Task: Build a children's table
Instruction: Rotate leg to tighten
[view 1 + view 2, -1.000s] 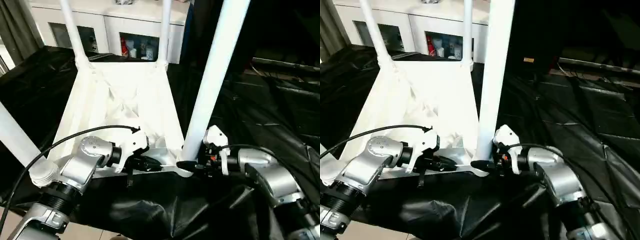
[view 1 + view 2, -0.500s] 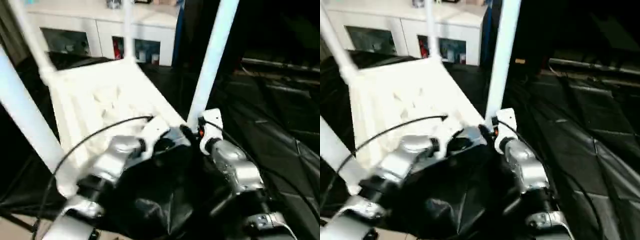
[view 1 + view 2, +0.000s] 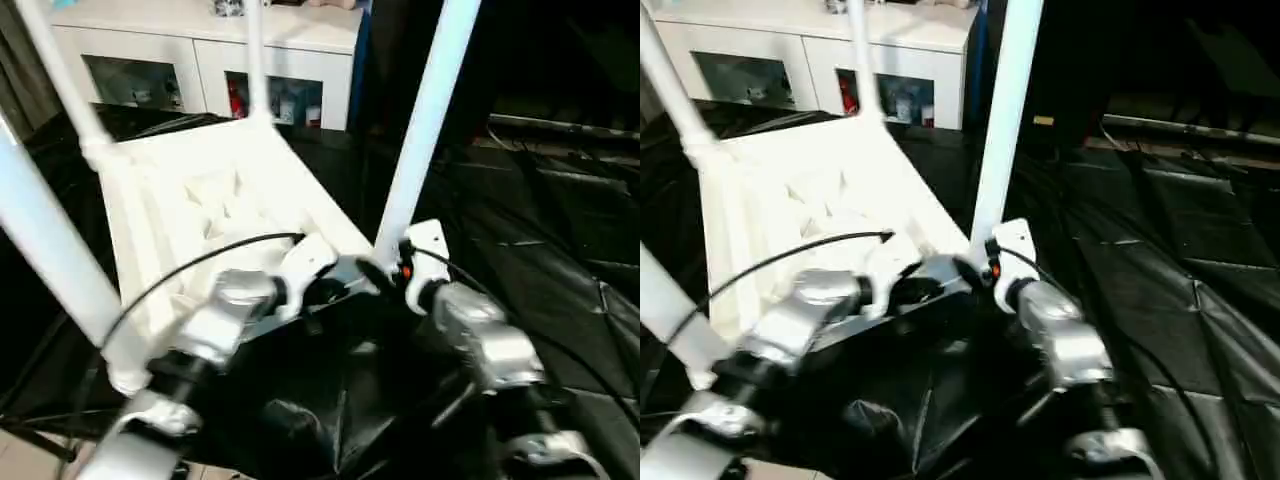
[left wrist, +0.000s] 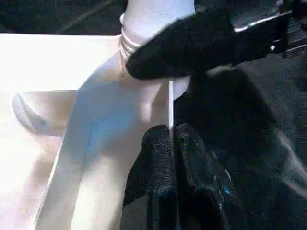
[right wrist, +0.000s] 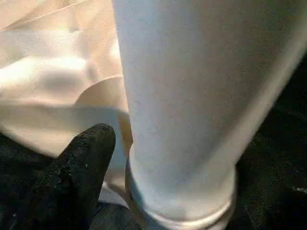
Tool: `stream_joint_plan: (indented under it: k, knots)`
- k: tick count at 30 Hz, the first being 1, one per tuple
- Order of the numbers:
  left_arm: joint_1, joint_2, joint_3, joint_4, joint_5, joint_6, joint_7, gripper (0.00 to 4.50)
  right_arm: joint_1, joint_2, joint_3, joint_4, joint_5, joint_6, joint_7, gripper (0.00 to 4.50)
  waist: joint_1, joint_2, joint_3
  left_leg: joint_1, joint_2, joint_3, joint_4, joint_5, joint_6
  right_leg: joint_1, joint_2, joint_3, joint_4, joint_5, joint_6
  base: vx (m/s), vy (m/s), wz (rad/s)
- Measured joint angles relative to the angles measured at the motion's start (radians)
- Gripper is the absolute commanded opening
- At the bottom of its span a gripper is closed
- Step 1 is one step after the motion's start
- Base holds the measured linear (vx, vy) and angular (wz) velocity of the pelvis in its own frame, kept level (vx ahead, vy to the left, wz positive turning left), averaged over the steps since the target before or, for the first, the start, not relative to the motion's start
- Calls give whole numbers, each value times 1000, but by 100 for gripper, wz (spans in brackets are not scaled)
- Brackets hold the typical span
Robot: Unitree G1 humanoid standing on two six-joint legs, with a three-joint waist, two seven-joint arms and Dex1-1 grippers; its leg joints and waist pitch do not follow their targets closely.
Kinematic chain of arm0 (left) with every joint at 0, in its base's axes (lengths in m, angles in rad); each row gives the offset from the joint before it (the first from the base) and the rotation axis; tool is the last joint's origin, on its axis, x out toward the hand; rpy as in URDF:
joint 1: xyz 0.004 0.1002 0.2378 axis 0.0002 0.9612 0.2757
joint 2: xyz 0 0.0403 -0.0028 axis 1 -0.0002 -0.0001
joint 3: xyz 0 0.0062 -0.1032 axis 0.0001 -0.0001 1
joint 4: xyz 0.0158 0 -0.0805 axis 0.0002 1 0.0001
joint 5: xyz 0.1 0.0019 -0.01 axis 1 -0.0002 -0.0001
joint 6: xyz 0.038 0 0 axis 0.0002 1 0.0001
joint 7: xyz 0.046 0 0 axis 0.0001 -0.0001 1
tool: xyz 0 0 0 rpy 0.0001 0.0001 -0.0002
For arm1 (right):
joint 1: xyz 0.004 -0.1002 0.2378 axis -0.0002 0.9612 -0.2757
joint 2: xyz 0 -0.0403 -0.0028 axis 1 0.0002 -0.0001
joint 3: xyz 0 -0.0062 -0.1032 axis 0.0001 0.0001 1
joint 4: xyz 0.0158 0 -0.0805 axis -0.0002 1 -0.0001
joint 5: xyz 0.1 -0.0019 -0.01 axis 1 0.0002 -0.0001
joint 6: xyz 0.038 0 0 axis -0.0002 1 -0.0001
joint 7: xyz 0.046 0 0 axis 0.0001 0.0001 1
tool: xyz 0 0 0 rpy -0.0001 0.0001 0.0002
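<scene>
The children's table lies upside down, left jaws pinching its rim, right jaws spread around a leg.

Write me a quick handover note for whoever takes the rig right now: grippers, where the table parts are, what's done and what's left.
Left gripper: fingers shut, pinching the thin near rim of the table top.
Right gripper: at the base of the near right leg, one finger beside it; a grip can't be confirmed.
Table top lies underside up on the black sheet.
Done: four legs stand in the corner sockets.
Left: check that the legs are seated, then turn the table onto its legs.
</scene>
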Motion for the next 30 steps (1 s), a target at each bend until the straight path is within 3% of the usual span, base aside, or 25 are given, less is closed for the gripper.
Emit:
stream_joint_plan:
  k: [10, 16, 30]
  knots:
    - [54, 136, -20, -86, -71, -26, -255, 0, 61, -211, 78, -169, 85, 9, 399, 380, 29, -4, 3, -6, 0, 0, 0, -1, 2, -2, 0, 1, -1, -3, 0, 0, 0, 0]
    - [61, 155, -22, -104, -75, -25, -298, 0, 64, -237, 103, -175, 95, 10, 460, 380, 27, -7, 5, -8, 1, 0, 1, -1, 2, -2, 0, 1, 0, -3, 0, 0, 0, 0]
    - [72, 168, -16, -120, -77, -24, -298, 0, 54, -224, 112, -151, 85, 4, 461, 281, 26, -11, 6, -7, 1, 0, 2, 0, 4, -2, 0, 1, 1, -3, 0, 0, 0, 0]
